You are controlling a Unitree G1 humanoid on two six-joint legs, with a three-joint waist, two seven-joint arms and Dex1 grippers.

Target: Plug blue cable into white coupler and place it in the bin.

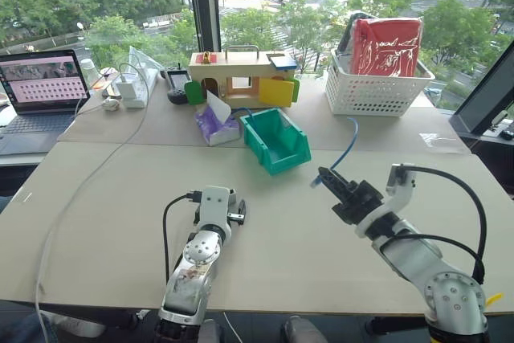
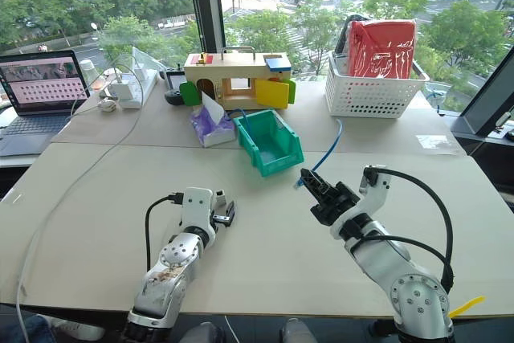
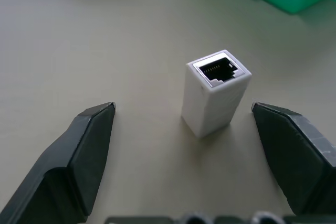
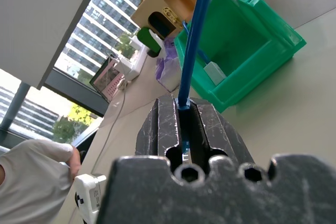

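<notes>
My left fingers [image 3: 89, 145] spread around the upright white coupler [image 3: 215, 93]; right fingers [image 4: 178, 124] pinch the blue cable [image 4: 197, 35]. Next, close on the coupler.

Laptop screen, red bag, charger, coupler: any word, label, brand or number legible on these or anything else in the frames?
None can be read.
Laptop screen: pink rows of marks, too small to read.
Red bag in the white basket: white pattern, no legible letters.
White coupler: no printing visible.
White charger: dark marks, blurred.
</notes>
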